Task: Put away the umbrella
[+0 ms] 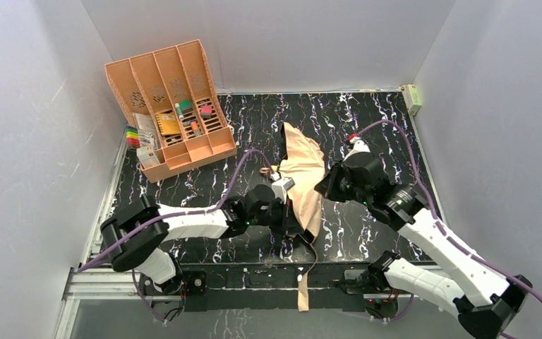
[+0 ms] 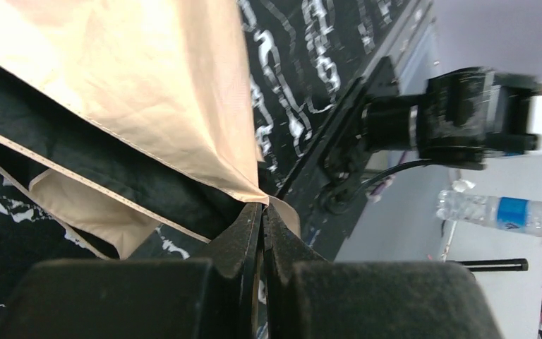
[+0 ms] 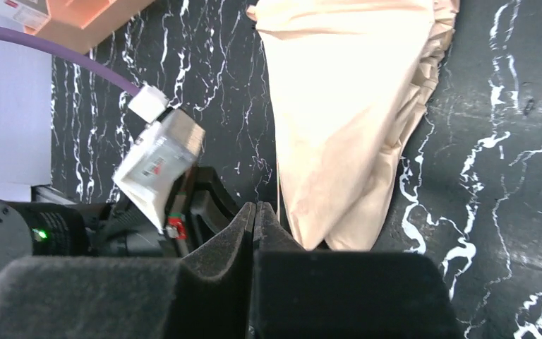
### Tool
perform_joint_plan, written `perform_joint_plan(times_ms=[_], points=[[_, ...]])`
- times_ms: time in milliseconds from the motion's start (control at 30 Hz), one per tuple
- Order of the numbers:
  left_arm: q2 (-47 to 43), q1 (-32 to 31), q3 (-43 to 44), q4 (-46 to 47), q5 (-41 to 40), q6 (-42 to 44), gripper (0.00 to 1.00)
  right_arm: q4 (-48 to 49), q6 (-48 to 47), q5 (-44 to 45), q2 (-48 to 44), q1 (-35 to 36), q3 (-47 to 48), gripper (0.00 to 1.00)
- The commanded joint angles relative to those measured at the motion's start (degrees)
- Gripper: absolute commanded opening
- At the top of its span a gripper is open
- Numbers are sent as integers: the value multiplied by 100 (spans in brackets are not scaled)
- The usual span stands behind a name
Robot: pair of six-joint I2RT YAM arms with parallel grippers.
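Two arms: both are reaching to the middle of the black table [image 1: 381, 127].
Umbrella [image 1: 303, 173]: it is lying crumpled in the middle of the table, between the two grippers.
Left gripper [image 2: 262, 209]: its jaws are pressing together, pinching a corner of the peach cloth.
Right gripper [image 3: 255, 209]: its jaws are pressing together, sitting just beside the cloth.
Orange organizer [image 1: 173, 106]: it is sitting in the far left corner.

Overhead cam, close wrist cams; umbrella [image 1: 303, 176] common

Matt peach cloth umbrella [image 1: 303, 169], smooth black marbled table [image 1: 381, 127], slotted orange plastic organizer [image 1: 183, 70]
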Motion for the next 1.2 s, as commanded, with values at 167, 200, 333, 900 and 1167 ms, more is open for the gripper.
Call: perform_joint_plan(times_ms=[167, 200, 333, 900, 1167], points=[[800, -282, -138, 624, -127, -33, 0, 2073, 45, -860, 738, -13, -1070, 4], [839, -285, -138, 639, -120, -36, 0, 2121, 82, -942, 848, -22, -1139, 2], [857, -290, -211, 658, -153, -49, 0, 2295, 212, -1009, 1174, -27, -1501, 0], [-1186, -92, 104, -1436, -790, 595, 43, 3137, 472, -487, 1798, -28, -3294, 0], [-1361, 1422, 1283, -2344, -107, 1212, 47, 2797, 354, -481, 1489, -35, -3177, 0]])
